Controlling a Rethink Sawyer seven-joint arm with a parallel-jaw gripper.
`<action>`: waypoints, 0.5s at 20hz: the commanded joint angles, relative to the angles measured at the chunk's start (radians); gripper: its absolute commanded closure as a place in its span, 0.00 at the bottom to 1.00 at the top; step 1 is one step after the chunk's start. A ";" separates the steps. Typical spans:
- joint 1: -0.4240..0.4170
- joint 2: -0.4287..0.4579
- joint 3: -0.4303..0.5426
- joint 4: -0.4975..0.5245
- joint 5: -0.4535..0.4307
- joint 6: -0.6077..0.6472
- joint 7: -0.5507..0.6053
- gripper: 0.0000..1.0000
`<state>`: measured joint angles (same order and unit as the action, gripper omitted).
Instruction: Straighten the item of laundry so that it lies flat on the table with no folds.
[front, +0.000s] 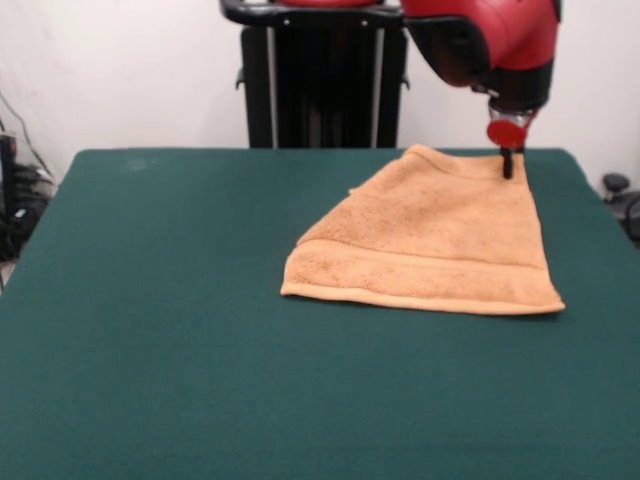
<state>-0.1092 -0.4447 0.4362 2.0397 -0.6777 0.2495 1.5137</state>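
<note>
Covering the whole near part of the view, the large rectangular table in dark green felt-like cloth (180, 380) lies bare up to the small orange-tan terry hand towel (430, 250), which rests right of centre with its near hem straight, a woven band running just behind that hem, and its left side drawn into a slanting fold that narrows the cloth toward the far edge. At the towel's far right corner the red and black arm's gripper (508, 165) comes down from above, its dark tip at the cloth. The claw is released, not clenched on the towel; whether it touches cannot be told.
</note>
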 joint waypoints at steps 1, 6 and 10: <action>-0.013 0.024 0.011 -0.099 -0.022 -0.104 0.106 0.00; -0.023 0.025 0.015 -0.096 -0.022 -0.096 0.098 0.00; -0.027 0.028 0.019 -0.097 -0.020 -0.086 0.093 0.00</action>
<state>-0.1119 -0.4440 0.4363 2.0409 -0.6775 0.2458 1.5137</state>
